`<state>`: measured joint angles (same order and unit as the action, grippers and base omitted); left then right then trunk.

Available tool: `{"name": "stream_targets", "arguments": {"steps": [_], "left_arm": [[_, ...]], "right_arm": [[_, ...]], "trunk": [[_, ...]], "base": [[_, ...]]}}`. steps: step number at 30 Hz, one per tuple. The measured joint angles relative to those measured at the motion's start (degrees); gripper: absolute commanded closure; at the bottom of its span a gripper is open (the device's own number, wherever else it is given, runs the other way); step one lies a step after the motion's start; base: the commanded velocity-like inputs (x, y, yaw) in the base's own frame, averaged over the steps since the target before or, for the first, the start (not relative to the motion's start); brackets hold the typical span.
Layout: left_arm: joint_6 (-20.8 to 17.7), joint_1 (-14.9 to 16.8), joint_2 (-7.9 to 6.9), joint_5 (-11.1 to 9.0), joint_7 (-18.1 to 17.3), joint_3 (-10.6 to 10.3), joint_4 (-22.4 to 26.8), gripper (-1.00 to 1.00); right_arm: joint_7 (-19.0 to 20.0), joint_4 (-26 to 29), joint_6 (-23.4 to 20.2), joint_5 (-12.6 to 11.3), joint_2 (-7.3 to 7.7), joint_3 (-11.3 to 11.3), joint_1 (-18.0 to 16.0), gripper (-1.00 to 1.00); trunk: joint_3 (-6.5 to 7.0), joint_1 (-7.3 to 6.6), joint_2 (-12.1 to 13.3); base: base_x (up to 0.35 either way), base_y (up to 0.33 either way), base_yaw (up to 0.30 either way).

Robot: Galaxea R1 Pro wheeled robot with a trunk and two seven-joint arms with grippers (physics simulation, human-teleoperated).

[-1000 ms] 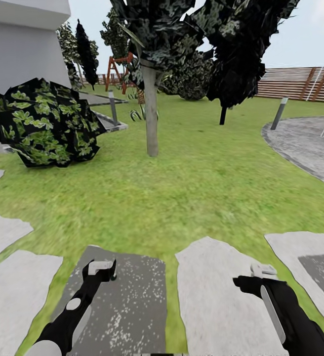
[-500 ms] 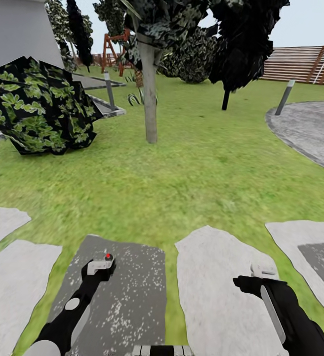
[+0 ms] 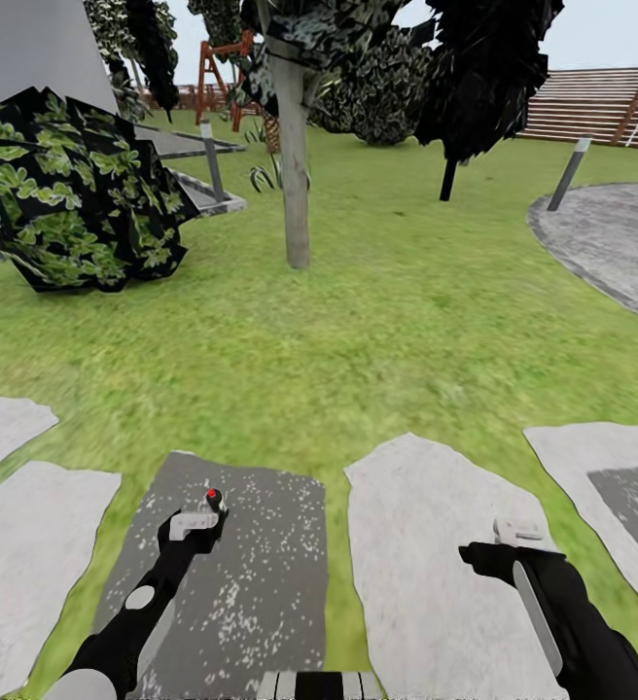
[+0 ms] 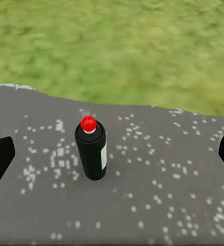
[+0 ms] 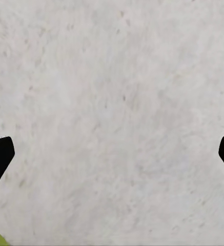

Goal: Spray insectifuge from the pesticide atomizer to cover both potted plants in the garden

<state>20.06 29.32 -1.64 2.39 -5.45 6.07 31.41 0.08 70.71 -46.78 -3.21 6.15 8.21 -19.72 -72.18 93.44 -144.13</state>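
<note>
Bottle (image 4: 91, 154): upright on the slab (image 3: 251, 593), just ahead of the left gripper (image 3: 194, 522).
Slab: nearest the robot, left of centre; lawn (image 3: 387, 340) beyond it.
Stone (image 3: 426, 564): right of the slab, a grass strip between them; the right gripper (image 3: 516, 533) hangs over it.
Other stones: three far left, one far right.
Bush (image 3: 66, 194): far left on the lawn, before the wall.
Tree (image 3: 295, 165): centre, behind the lawn's middle.
Lamp (image 3: 210, 160): between bush and tree, further back.
Patio (image 3: 611, 243): far right; second lamp (image 3: 568, 173) at its left edge.
Fence (image 3: 591, 105): behind the patio.
</note>
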Motion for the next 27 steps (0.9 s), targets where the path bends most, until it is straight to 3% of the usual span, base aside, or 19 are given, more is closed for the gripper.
{"name": "stream_targets", "arguments": {"steps": [4, 14, 27], "left_arm": [[0.0, 0.0, 0.0, 0.0, 0.0, 0.0, 0.0, -1.0], [0.0, 0.0, 0.03, 0.0, 0.0, 0.0, 0.0, -1.0], [0.0, 0.0, 0.17, -0.1, 0.0, 0.0, 0.0, -1.0]], "right_arm": [[0.0, 0.0, 0.0, 0.0, 0.0, 0.0, 0.0, -1.0], [0.0, 0.1, 0.0, 0.0, 0.0, 0.0, 0.0, -1.0], [0.0, 0.1, 0.0, 0.1, 0.0, 0.0, 0.0, -1.0]], "trunk": [[-0.9, 0.1, -0.1], [-0.98, 0.1, -0.1], [-1.33, 0.09, -0.1]], "base": [[0.0, 0.0, 0.0], [0.0, 0.0, 0.01], [0.122, -0.094, 0.162]]}}
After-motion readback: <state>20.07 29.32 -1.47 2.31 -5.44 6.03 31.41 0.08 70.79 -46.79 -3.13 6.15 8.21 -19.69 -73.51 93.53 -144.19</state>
